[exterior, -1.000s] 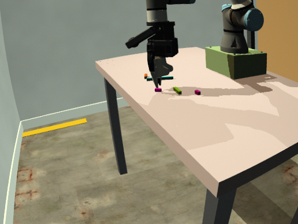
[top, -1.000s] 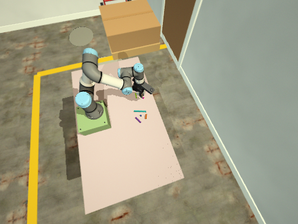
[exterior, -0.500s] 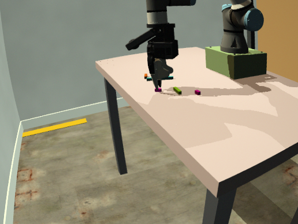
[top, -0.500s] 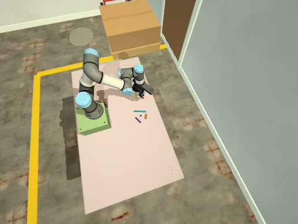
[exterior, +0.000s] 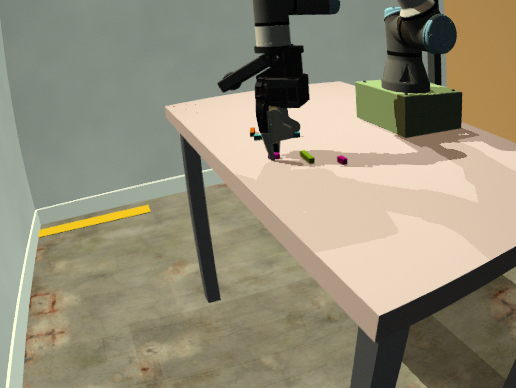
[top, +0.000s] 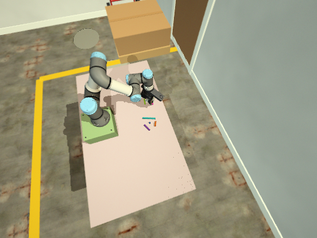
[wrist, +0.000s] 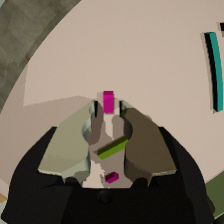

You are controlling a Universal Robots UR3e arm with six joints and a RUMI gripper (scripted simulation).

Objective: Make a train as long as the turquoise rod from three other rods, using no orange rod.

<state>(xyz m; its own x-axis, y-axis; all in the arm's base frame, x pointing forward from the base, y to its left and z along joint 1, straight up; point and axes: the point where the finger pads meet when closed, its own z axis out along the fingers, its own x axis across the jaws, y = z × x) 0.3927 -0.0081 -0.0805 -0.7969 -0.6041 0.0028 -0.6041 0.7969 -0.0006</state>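
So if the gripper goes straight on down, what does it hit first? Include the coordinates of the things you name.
Probably the table (top: 132, 172) (exterior: 420, 220) (wrist: 155, 55): the gripper's (top: 151, 102) (exterior: 274, 156) (wrist: 108, 108) tips look set either side of the near magenta rod (top: 152, 103) (exterior: 276, 155) (wrist: 108, 101). Remaining height is unclear.

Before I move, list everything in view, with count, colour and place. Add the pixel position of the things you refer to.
magenta rods: two, magenta; one (top: 152, 103) (exterior: 276, 155) (wrist: 108, 100) at the fingertips, one (exterior: 342, 160) (wrist: 112, 177) beyond the lime
lime rod (top: 144, 102) (exterior: 307, 156) (wrist: 113, 148): one, lime, between the magentas
turquoise rod (top: 148, 118) (exterior: 257, 136) (wrist: 215, 72): one, turquoise, mid-table
blue rod (top: 149, 122): one, blue, between turquoise and purple
orange rod (top: 155, 123) (exterior: 252, 131): one, orange, beside blue
purple rod (top: 147, 127): one, purple, beside blue
table (top: 132, 172) (exterior: 350, 225) (wrist: 60, 60): one, pale pink, under the rods
base block (top: 99, 135) (exterior: 430, 115): one, green, on table
cardboard box (top: 138, 27) (exterior: 480, 65): at least one, brown, beyond table
disc (top: 86, 38): one, grey, on floor
floor tape (top: 37, 122) (exterior: 95, 220): yellow, around table
walls (top: 261, 76) (exterior: 125, 50): grey
arm (top: 121, 87) (exterior: 272, 35): one, grey and blue, on block
tool (top: 151, 102) (exterior: 274, 156) (wrist: 108, 102): one, black, fingers apart
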